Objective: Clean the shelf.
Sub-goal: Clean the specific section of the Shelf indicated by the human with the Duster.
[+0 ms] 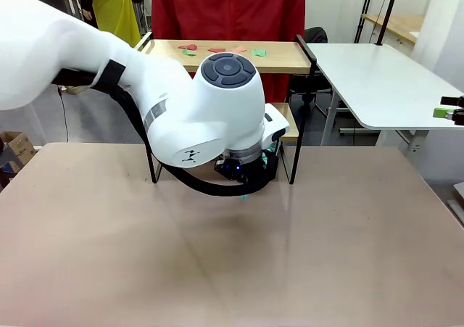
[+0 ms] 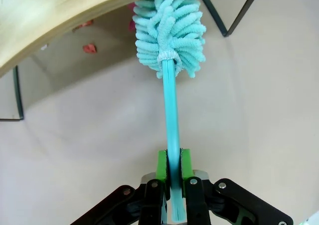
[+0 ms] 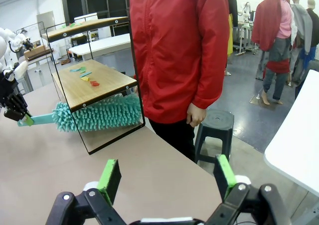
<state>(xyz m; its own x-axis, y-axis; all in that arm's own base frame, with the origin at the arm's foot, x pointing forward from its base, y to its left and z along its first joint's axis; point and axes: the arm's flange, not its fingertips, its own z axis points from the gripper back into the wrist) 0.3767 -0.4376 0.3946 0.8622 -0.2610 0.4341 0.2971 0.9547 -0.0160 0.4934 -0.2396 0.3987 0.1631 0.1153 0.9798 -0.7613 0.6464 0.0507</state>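
The tan worktop (image 1: 217,254) takes up the near half of the front view; a white table (image 1: 384,80) stands off to its right. A person in a red jacket (image 3: 179,50) stands at the far side, one hand hanging by the hip, with a dark stool (image 3: 217,120) just beside them. The shelf (image 1: 239,57) stands at the far edge of the worktop, about the middle, right in front of that person; its two light boards sit in a thin black frame, the lower one raised clear of the worktop on the frame's legs. The left arm (image 1: 181,102) reaches in from the left and across the middle, its big white wrist joint hiding much of the lower tier in the front view. A teal fluffy duster (image 2: 169,30) runs out from it, the head pushed in beneath the lower board and above the worktop, its top fibres touching the board's underside; the handle is straight and thin. The left tool (image 2: 173,170) is clamped on that handle's end, green pads (image 2: 161,162) pressed to either side. The right tool (image 3: 167,177) hovers over the worktop's corner near the person, its pads wide apart with nothing between them. Small red and green paper scraps (image 1: 217,50) lie scattered on the top board; more lie on the lower one.
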